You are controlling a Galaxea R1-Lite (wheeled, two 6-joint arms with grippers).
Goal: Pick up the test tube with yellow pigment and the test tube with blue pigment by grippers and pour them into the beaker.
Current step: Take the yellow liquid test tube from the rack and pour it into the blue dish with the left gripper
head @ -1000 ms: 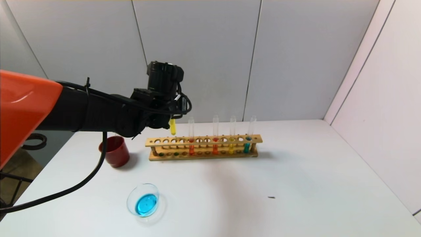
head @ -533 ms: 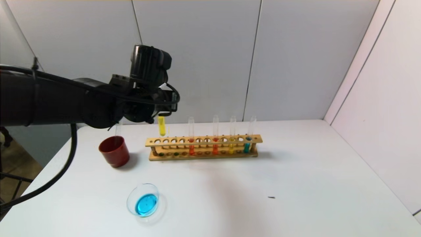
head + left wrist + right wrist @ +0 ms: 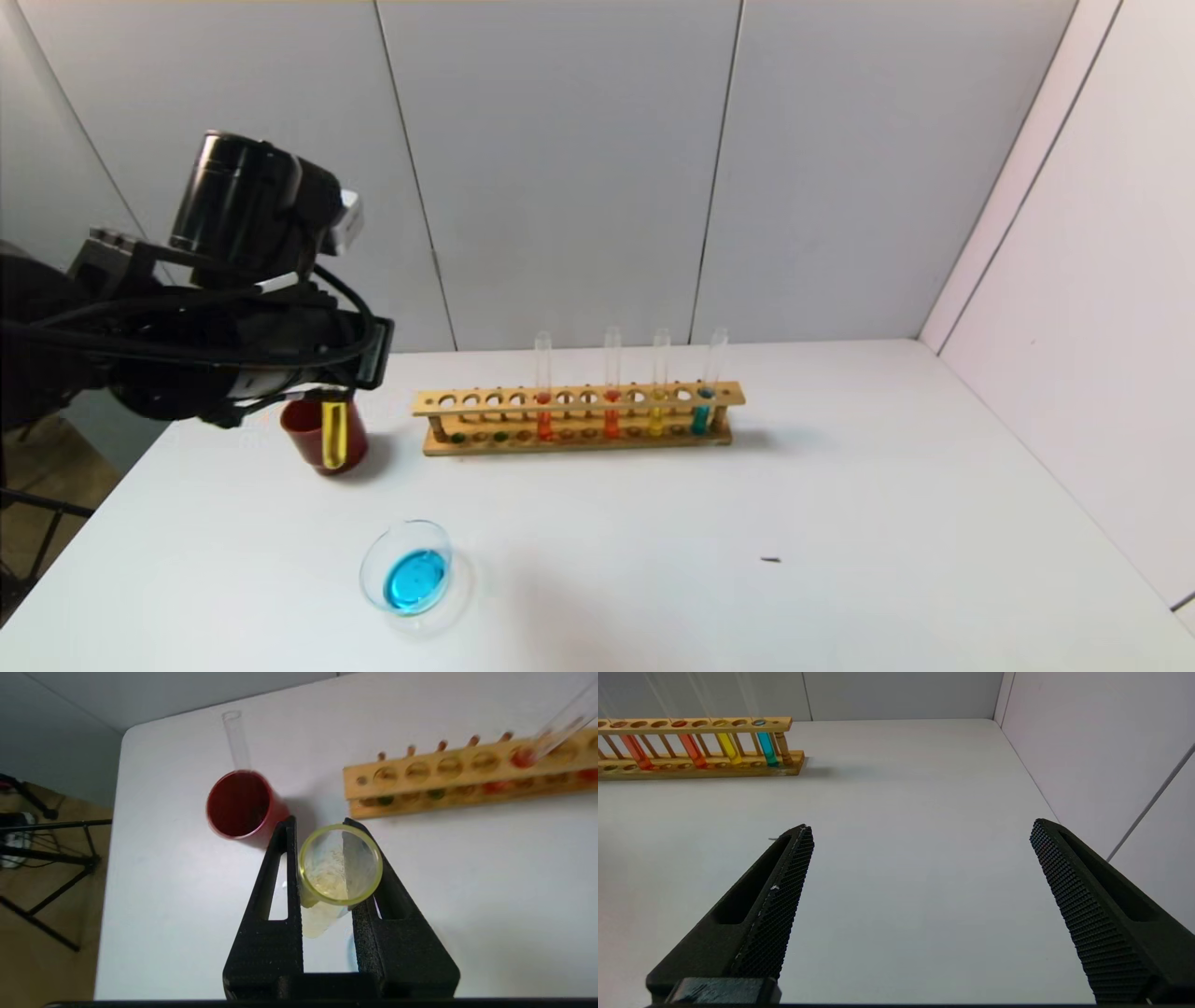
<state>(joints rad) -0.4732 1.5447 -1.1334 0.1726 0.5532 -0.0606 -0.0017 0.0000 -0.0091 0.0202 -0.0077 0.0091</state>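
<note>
Over the last second, your left gripper (image 3: pixel 329 397) carried the test tube with yellow pigment (image 3: pixel 333 435) up and clear of the wooden rack (image 3: pixel 579 417), then across toward the robot's left, so that in the head view the tube hung upright in front of the dark red cup (image 3: pixel 308 431). You were therefore done with extraction and in the transfer stage; judged from this position, the tube had yet to come down and nearer to the beaker (image 3: pixel 408 567), which stood closer to the robot and already held blue liquid. An empty tube (image 3: pixel 236 739) rested in the cup, which suggests the blue half of the task was complete. The left jaws were closed tight on the yellow tube just below its rim, one finger on each side, as the left wrist view confirmed (image 3: pixel 340 865). Your right gripper (image 3: pixel 920 851) was parked well above bare table (image 3: pixel 901 812) with its jaws spread wide, holding nothing. Four tubes stood in the rack, including a teal one (image 3: pixel 702 411).
</note>
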